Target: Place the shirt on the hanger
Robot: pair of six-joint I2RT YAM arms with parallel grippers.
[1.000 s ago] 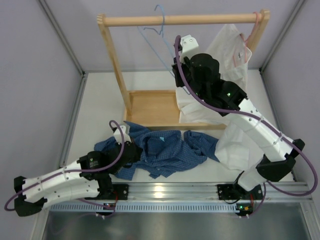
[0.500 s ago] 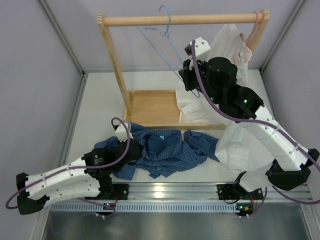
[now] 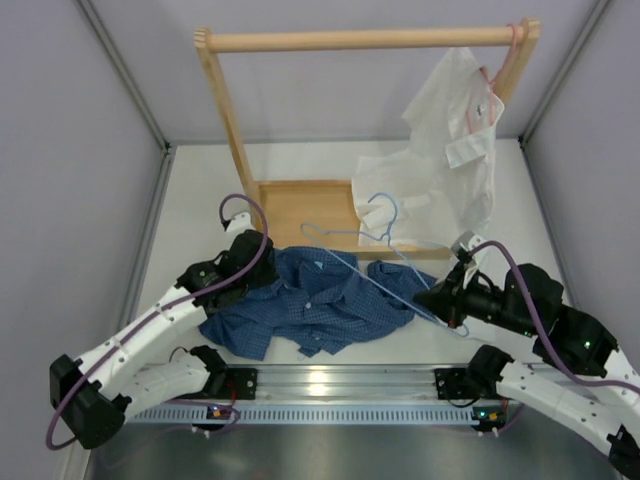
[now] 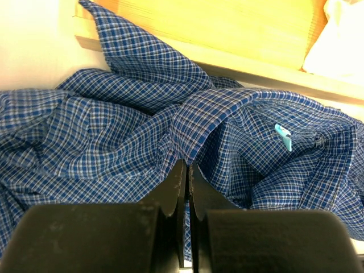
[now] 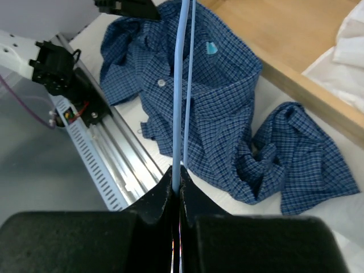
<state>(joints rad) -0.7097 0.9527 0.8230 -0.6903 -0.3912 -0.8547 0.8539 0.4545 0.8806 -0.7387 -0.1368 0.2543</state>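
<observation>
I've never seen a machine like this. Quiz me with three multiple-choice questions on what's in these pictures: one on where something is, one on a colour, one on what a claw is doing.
1. Where does the blue checked shirt lie?
A) hung on the top rail
B) crumpled on the table in front of the wooden rack
C) draped over the right arm

2. What colour is the hanger in the right claw?
A) pink
B) black
C) light blue

3. What is the left claw doing?
A) shut on a fold of the shirt
B) wide open above it
C) gripping the top rail

Answers:
1 B, it sprawls on the table before the rack's base.
2 C, a light-blue wire runs out from the shut claw.
3 A, its fingers are pressed together with checked cloth at the tips.
</observation>
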